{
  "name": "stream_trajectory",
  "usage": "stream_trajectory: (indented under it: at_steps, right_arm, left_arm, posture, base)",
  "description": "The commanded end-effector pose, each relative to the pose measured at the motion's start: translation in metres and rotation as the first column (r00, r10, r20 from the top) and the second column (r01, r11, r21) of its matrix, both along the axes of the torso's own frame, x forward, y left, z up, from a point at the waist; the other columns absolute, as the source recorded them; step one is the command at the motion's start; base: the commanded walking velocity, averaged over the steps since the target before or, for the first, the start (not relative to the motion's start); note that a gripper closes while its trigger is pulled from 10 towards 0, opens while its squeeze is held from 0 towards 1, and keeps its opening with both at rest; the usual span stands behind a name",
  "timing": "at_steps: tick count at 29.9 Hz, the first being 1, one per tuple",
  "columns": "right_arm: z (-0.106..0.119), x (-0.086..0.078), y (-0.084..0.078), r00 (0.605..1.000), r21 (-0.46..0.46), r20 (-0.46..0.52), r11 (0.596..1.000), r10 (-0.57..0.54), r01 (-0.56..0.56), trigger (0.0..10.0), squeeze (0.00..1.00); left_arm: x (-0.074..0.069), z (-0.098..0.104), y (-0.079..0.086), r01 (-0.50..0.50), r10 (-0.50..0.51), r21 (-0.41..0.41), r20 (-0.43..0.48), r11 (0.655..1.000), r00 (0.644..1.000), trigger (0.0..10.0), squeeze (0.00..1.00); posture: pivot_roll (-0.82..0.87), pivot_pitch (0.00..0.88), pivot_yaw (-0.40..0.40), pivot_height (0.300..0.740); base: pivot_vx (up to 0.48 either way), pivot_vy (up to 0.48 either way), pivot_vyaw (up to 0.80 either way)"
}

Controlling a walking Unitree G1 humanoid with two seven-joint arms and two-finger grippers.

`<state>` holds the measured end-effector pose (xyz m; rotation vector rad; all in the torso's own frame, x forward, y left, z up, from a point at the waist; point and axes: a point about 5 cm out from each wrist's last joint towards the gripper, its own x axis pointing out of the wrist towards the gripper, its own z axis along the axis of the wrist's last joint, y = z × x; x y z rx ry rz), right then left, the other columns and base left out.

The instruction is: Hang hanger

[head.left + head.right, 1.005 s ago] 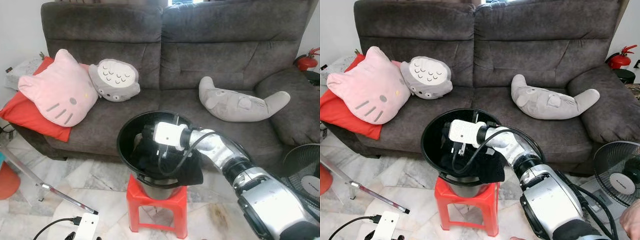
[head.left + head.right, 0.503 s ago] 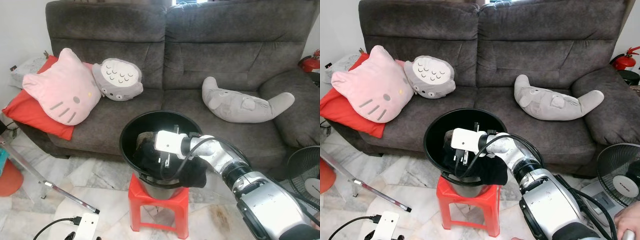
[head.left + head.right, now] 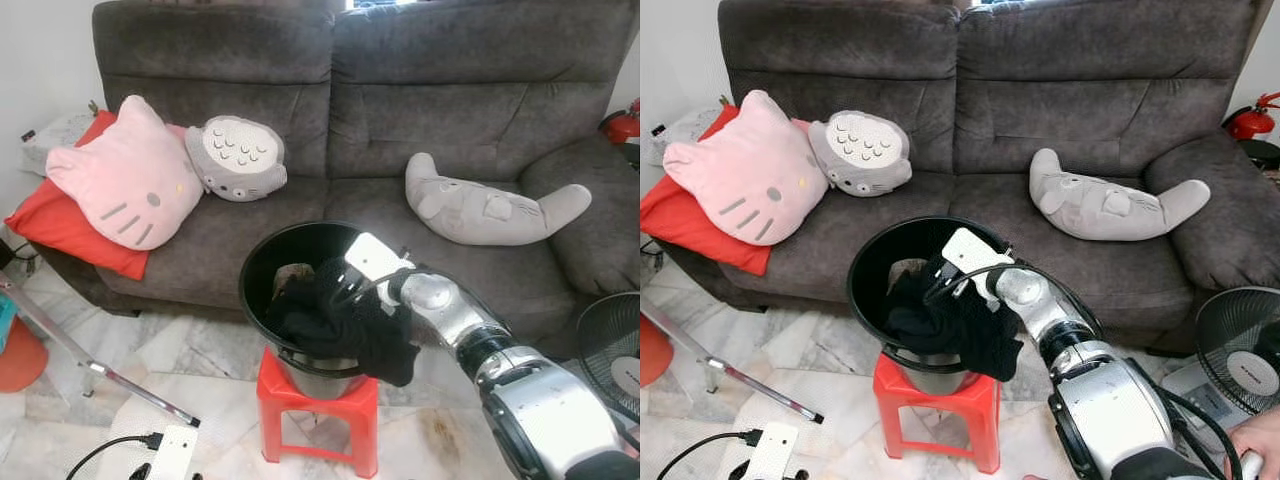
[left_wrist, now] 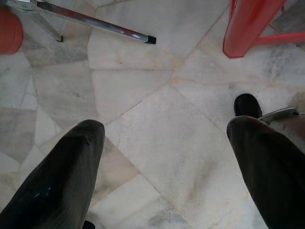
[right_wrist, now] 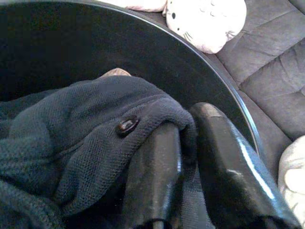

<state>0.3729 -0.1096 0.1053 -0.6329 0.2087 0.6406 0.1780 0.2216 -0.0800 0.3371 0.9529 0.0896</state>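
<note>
You see a dark knitted cloth garment with a glossy button, a shiny black plastic bucket, a smooth red plastic stool, and a polished marble floor.

Marble floor w/ red stool carrying black bucket; metal bar also on floor. Sofa holds pink cat pillow, grey plush, long grey plush.

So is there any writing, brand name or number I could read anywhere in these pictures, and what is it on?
Nothing can be read with certainty.
Fan: a small dark mark on its white hub, too small to read.
Dark garment: a button, no label or print showing.
Pink cat-face cushion and grey plush: only drawn faces, no words.
</note>
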Motion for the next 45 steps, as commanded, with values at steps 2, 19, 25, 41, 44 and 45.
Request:
stream_trajectory:
  at_steps: [2,19,25,41,44,45]
  right_arm:
    - [0.009,0.004,0.003,1.0,0.031,0.023,0.999,-0.018,0.018,10.0,1.0]
    - [0.02,0.011,0.001,0.995,0.152,0.013,0.984,-0.095,0.092,10.0,1.0]
    - [0.023,0.012,0.003,0.996,0.162,0.02,0.983,-0.092,0.088,10.0,1.0]
    - [0.014,0.008,-0.009,0.998,-0.157,-0.038,0.986,0.054,-0.059,10.0,1.0]
    - [0.02,0.011,-0.017,0.998,-0.222,-0.015,0.973,0.057,-0.059,10.0,1.0]
    - [0.021,0.012,-0.018,0.998,-0.236,-0.015,0.97,0.062,-0.064,10.0,1.0]
  left_arm:
    - [-0.002,0.0,0.004,0.005,-0.005,0.014,-0.012,1.0,1.0,10.0,0.0]
    - [-0.003,-0.001,0.003,0.003,-0.002,0.008,-0.015,1.0,1.0,10.0,0.0]
    - [-0.003,-0.001,0.003,0.002,-0.002,0.005,-0.016,1.0,1.0,10.0,0.0]
    - [-0.002,-0.001,0.003,-0.001,0.001,-0.005,-0.016,1.0,1.0,10.0,0.0]
    - [-0.002,-0.001,0.003,-0.001,0.001,-0.006,-0.016,1.0,1.0,10.0,0.0]
    - [-0.002,-0.001,0.003,0.0,0.0,-0.006,-0.016,1.0,1.0,10.0,0.0]
  posture:
    - [-0.01,0.0,0.06,0.74]
    - [-0.02,0.0,0.059,0.74]
    - [-0.02,0.0,0.064,0.74]
    - [-0.02,0.0,0.071,0.74]
    - [-0.02,0.0,0.071,0.74]
    - [-0.03,0.0,0.074,0.74]
  base:
    - [0.0,0.0,0.0]
    - [0.0,0.0,0.0]
    - [0.0,0.0,0.0]
    - [0.0,0.0,0.0]
    - [0.0,0.0,0.0]
    - [0.0,0.0,0.0]
